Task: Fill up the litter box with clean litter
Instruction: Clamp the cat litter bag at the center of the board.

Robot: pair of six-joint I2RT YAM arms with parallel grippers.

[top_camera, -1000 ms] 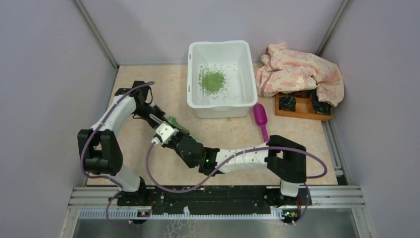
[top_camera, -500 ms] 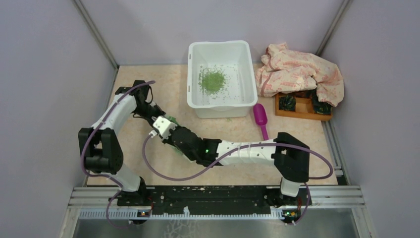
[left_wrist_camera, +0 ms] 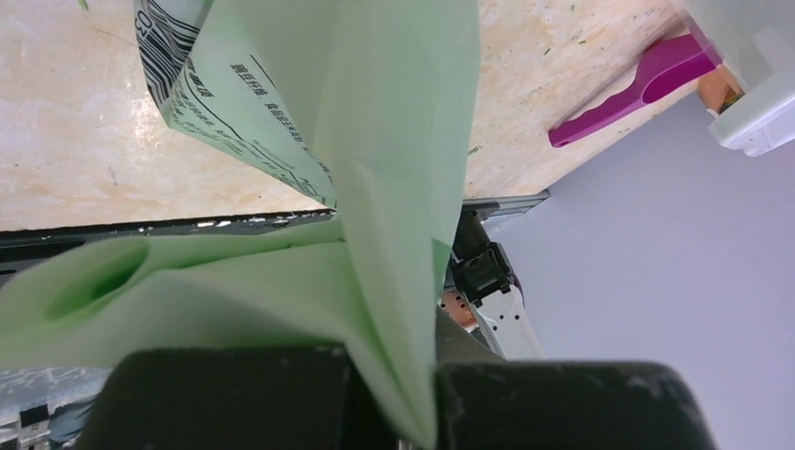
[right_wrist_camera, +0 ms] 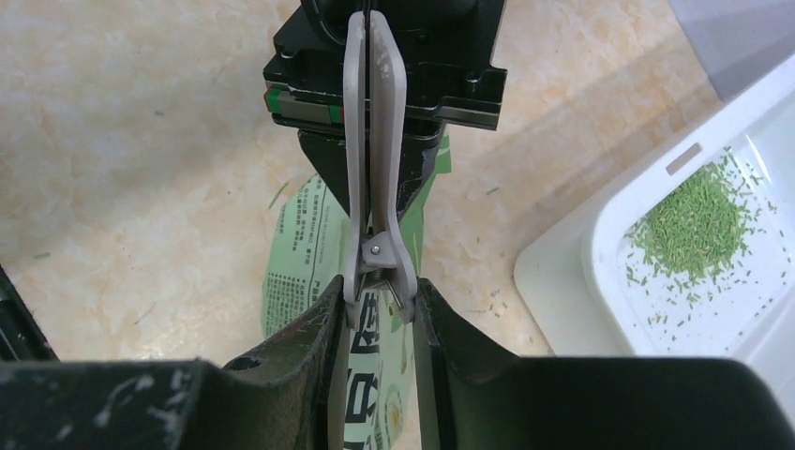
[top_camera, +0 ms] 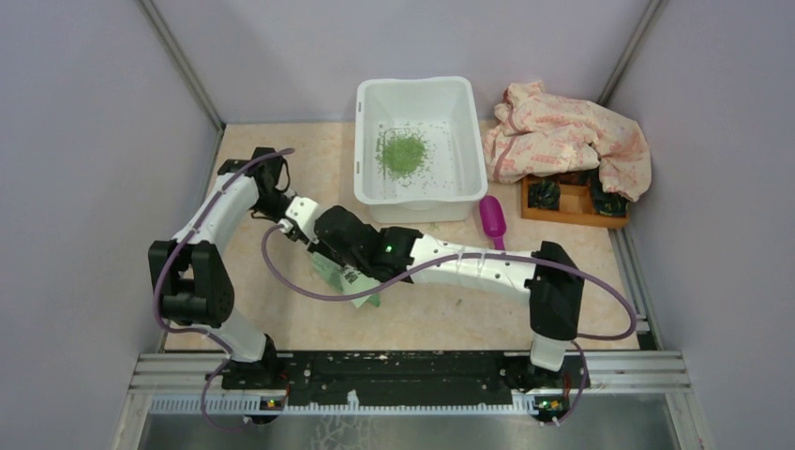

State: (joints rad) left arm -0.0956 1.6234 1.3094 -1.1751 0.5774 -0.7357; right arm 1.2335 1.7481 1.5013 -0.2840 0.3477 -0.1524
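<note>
Left fingers (left_wrist_camera: pixel 234 398) pinched shut on green printed bag (left_wrist_camera: pixel 394 141), right fingers (right_wrist_camera: pixel 448 337) clamped on grey clip (right_wrist_camera: pixel 372 141), clean litter (top_camera: pixel 403 153) piled in litter box (top_camera: pixel 412 86)

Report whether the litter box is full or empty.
Nearly empty: the litter box holds one small litter pile, bare white floor around it.

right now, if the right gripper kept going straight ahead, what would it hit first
The right gripper pinches the clip; straight beyond it is the left gripper, shut on the bag, so that likely comes first, though depth is unclear.
</note>
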